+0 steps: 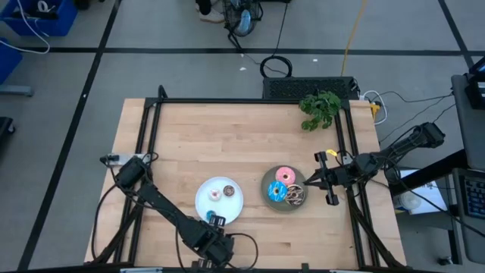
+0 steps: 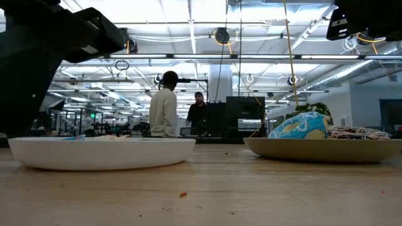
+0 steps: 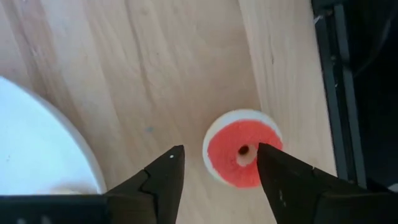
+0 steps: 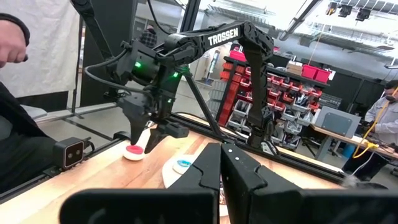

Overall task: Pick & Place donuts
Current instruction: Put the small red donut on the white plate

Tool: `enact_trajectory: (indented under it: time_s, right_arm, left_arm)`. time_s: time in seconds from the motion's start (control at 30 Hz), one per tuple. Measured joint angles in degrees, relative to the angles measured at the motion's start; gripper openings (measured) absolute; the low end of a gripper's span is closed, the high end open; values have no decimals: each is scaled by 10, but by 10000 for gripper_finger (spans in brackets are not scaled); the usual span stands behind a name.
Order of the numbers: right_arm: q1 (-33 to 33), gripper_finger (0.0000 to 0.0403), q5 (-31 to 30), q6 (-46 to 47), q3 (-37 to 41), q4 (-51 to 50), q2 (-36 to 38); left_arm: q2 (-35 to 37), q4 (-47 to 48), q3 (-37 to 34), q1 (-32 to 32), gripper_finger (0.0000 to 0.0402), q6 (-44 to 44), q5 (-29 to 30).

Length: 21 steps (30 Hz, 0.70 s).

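A red mini donut [image 3: 239, 155] lies flat on the bare wood near the table's near edge, beside the white plate [image 3: 37, 143]. My left gripper [image 3: 219, 158] is open above it, one finger on each side; one finger covers part of the ring. The right wrist view shows the same gripper [image 4: 142, 142] over the red donut [image 4: 134, 151]. The white plate [image 1: 236, 203] holds white [image 1: 214, 195], brown [image 1: 229, 189] and blue [image 1: 211, 217] mini donuts. The grey plate [image 1: 267, 184] holds the pink [image 1: 286, 174], blue sprinkled [image 1: 277, 192] and dark brown [image 1: 295, 195] donuts. My right gripper [image 1: 307, 182] is shut, high above the table to the right of the grey plate.
A green plant sprig [image 1: 320, 108] lies at the table's far right. Black frame rails [image 1: 151, 129] run along the table's edges, one close beside the red donut [image 3: 339, 93]. Bare wood lies between the plates and the far edge. People stand in the room beyond [image 2: 164, 103].
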State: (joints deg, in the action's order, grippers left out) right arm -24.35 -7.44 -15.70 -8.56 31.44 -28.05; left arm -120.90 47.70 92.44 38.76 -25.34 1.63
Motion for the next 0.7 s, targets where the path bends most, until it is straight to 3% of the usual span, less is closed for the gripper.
enact_trajectory:
  time_s: [0.53, 0.7]
  right_arm:
    - [0, 0, 0, 0, 0, 0, 0]
    - [0, 0, 0, 0, 0, 0, 0]
  left_arm:
    - [-51, -22, 2, -8, 206, 8, -37]
    - [-52, -19, 2, -12, 167, 9, -59]
